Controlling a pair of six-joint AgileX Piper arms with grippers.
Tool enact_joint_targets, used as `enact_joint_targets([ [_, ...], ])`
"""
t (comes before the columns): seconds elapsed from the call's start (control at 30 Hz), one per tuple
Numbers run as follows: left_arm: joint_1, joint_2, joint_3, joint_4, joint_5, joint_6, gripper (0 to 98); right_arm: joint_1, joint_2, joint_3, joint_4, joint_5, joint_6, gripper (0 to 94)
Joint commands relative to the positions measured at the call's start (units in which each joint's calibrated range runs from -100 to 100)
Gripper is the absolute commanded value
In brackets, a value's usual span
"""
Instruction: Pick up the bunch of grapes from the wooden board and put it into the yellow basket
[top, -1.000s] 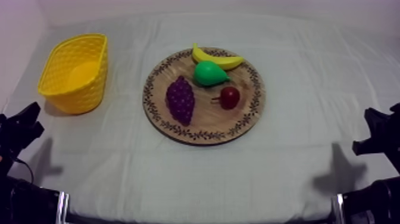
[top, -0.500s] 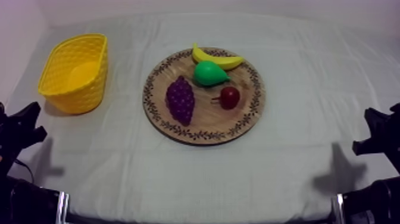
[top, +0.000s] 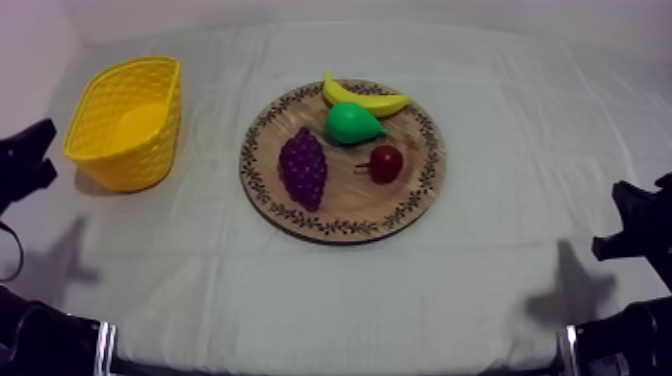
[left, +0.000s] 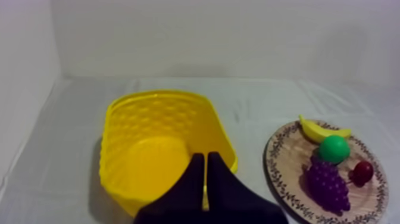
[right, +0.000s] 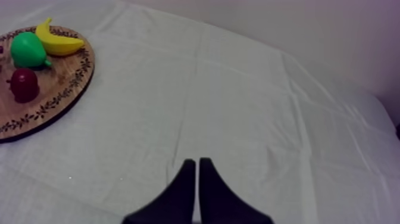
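A grey-white cloth (top: 330, 300) is spread over the table. The grapes (top: 302, 167) are laid on the board (top: 350, 205), beside the pear (top: 352, 123). The basket (top: 125, 165) is set well apart. The left gripper (left: 205, 158) is held at the basket, jaws clenched on nothing. The right gripper (right: 197, 162) is likewise clenched, over bare cloth.

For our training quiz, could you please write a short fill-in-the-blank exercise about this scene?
1. The grapes lie on the round wooden ____.
2. The basket stands on the ____ arm's side of the table.
3. The left tool holds nothing and is ____, not open.
Missing: board; left; shut.
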Motion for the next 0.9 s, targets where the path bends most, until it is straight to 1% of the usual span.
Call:
enact_joint_targets([
  [0.0,1.0,6.7,-7.4,-0.01,0.0,-0.1,0.0,0.0,0.0,0.0,0.0,0.0,0.0,0.3],
  [0.27,6.8,22.5,-23.4,-0.01,0.4,-1.7,0.0,0.0,0.0,0.0,0.0,0.0,0.0,0.3],
  [0.53,12.6,35.7,-37.9,-0.3,6.1,-3.4,0.0,0.0,0.0,0.0,0.0,0.0,0.0,0.3],
  [0.87,18.8,50.1,-51.3,-3.58,12.0,-2.3,0.0,0.0,0.0,0.0,0.0,0.0,0.0,0.3],
])
